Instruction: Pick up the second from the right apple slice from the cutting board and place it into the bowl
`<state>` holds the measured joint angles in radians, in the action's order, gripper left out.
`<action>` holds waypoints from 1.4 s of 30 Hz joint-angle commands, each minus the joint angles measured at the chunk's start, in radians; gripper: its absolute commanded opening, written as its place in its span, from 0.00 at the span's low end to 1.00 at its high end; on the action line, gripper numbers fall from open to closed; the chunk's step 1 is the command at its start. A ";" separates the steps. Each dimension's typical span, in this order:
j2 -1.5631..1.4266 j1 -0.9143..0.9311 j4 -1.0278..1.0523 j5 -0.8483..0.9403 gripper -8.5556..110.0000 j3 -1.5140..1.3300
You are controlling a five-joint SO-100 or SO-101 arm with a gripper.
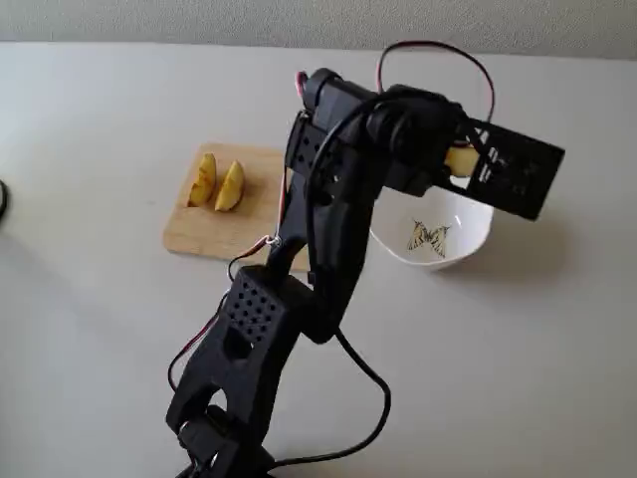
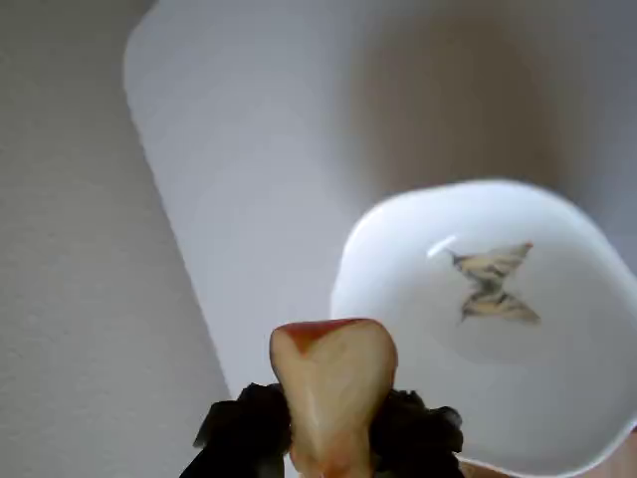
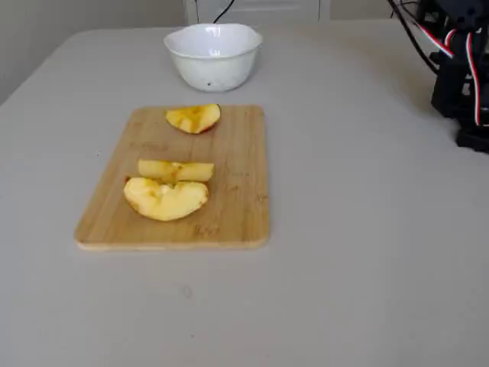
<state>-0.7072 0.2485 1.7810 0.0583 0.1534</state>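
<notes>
My gripper (image 1: 466, 164) is shut on an apple slice (image 1: 459, 159) and holds it in the air above the white bowl (image 1: 470, 227). In the wrist view the pale slice with its red-brown skin edge (image 2: 333, 383) stands between the dark fingers (image 2: 244, 433). The bowl (image 2: 557, 398) lies below and to the right, empty, with a yellow print inside. The wooden cutting board (image 3: 237, 191) holds three other slices (image 3: 193, 118) (image 3: 176, 170) (image 3: 164, 199). In a fixed view the board (image 1: 214, 234) shows two slices (image 1: 203, 179) (image 1: 231, 186); the arm hides its right part.
The arm's black body (image 1: 328, 229) and base (image 1: 224, 398) stand in front of the board's right end, with cables trailing on the table. In a fixed view the arm's base (image 3: 462, 69) is at the top right and the bowl (image 3: 214, 65) stands behind the board.
</notes>
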 commanded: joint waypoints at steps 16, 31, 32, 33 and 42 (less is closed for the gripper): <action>-0.009 -0.034 0.041 -0.005 0.35 0.051; -0.032 -0.058 0.041 0.000 0.22 0.051; -0.041 -0.069 0.041 0.008 0.17 0.051; -0.054 -0.080 0.043 0.014 0.14 0.051; -0.302 -0.202 0.044 0.021 0.07 0.020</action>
<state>-0.7946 0.0997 1.7825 0.0660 0.1534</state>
